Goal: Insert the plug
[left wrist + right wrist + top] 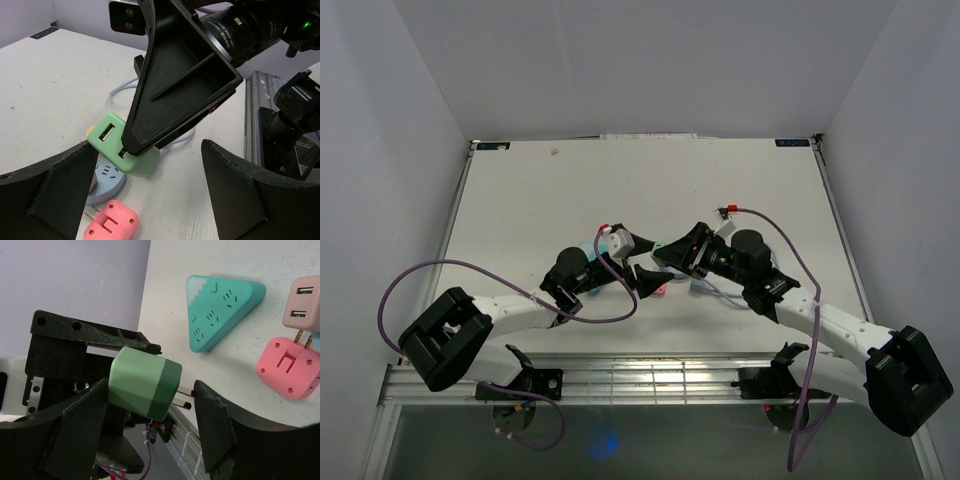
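A green plug [145, 382] with two metal prongs [184, 397] is off the table, pinched lengthwise in my right gripper [150, 390]: one finger on its back end, the other against the prongs. In the left wrist view the plug [135, 160] shows its USB ports, and a right finger [175, 85] covers its top. My left gripper [150, 147] stands open, its fingers wide on both sides of the plug and not touching it. A teal triangular power strip [222, 310] lies on the table; the plug hangs well above the table.
A pink plug [290, 367] [112, 222] lies on the table beside the strip, with a beige USB adapter [302, 310] touching it. A pale cable [120, 90] lies to the right of the strip. Both arms meet at mid-table [655, 270]. A metal rail [255, 110] borders the near edge.
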You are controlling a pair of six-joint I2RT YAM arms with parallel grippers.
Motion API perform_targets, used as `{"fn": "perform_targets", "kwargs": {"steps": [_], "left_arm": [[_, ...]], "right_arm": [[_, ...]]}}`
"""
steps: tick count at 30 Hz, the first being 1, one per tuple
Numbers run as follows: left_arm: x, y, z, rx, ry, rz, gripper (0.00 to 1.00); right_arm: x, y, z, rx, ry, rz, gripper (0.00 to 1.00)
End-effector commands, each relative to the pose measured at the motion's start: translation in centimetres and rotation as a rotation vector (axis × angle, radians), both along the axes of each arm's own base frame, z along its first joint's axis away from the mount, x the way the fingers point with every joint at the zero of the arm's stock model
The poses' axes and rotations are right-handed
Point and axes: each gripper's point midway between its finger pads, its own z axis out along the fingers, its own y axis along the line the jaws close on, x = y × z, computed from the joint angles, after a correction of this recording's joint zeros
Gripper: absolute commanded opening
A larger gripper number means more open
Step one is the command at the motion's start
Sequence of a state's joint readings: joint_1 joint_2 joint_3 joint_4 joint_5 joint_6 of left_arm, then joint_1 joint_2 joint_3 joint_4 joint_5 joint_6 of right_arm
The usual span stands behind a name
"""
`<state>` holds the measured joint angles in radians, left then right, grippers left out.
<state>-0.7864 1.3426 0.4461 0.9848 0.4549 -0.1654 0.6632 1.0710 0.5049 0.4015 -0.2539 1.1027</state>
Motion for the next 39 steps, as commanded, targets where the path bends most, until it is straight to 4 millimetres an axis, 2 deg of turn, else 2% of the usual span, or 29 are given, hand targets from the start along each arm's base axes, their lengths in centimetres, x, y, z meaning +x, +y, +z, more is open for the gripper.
{"fn": "perform_targets", "kwargs": {"steps": [1, 4, 7, 8, 10, 12, 16, 18, 21, 22, 26, 30, 33, 34, 35, 39], "left_arm": [[-1.8, -0.3, 1.9, -0.028, -0.075, -0.098, 0.93], [-1.9, -0.4, 1.9, -0.022, -0.07, -0.108, 0.89], [-1.6, -0.5, 1.7, -0.015, -0.058, -0.101, 0.79], [-1.3, -0.6, 1.3, -0.004, -0.04, -0.087, 0.61], [-0.8, -0.7, 1.5, -0.005, -0.027, -0.067, 0.48], [-0.2, -0.6, 1.6, -0.011, -0.009, -0.032, 0.43], [-0.4, -0.5, 2.0, -0.023, -0.011, -0.038, 0.47], [-0.4, -0.5, 2.0, -0.024, -0.008, -0.039, 0.44], [-0.6, -0.7, 1.9, -0.022, -0.001, -0.051, 0.26], [-0.6, -0.7, 1.8, -0.021, 0.004, -0.052, 0.18], [-0.2, -0.7, 1.6, -0.024, 0.025, -0.031, 0.0], [0.0, -0.6, 1.4, -0.023, 0.039, -0.02, 0.0], [0.1, -0.6, 1.1, -0.019, 0.043, -0.015, 0.0], [0.1, -0.6, 1.2, -0.021, 0.044, -0.015, 0.0], [0.1, -0.6, 1.1, -0.02, 0.045, -0.015, 0.0], [0.0, -0.7, 1.0, -0.016, 0.045, -0.024, 0.0]], "right_arm": [[-0.6, 0.4, 3.1, 0.068, -0.048, 0.036, 0.53], [-0.9, 0.2, 3.3, 0.075, -0.052, 0.042, 0.53], [-0.9, 0.0, 3.2, 0.072, -0.052, 0.035, 0.53], [-0.9, 0.0, 3.2, 0.071, -0.053, 0.034, 0.53], [-1.0, 0.0, 2.9, 0.074, -0.048, 0.036, 0.52], [-1.0, -0.1, 2.7, 0.083, -0.046, 0.033, 0.52], [-1.1, 0.0, 2.3, 0.09, -0.039, 0.037, 0.51], [-1.0, 0.0, 2.2, 0.089, -0.04, 0.033, 0.51], [-1.0, 0.0, 2.0, 0.085, -0.039, 0.032, 0.51], [-0.8, -0.1, 2.0, 0.085, -0.044, 0.023, 0.51], [-0.6, -0.3, 1.9, 0.081, -0.056, 0.005, 0.52], [-0.1, -0.3, 1.9, 0.077, -0.063, -0.013, 0.56], [0.2, -0.3, 1.9, 0.07, -0.07, -0.02, 0.73], [0.3, -0.3, 2.0, 0.069, -0.074, -0.024, 0.86], [0.4, -0.3, 2.0, 0.067, -0.08, -0.027, 0.91], [1.0, -0.4, 2.1, 0.054, -0.09, -0.041, 0.96]]}}
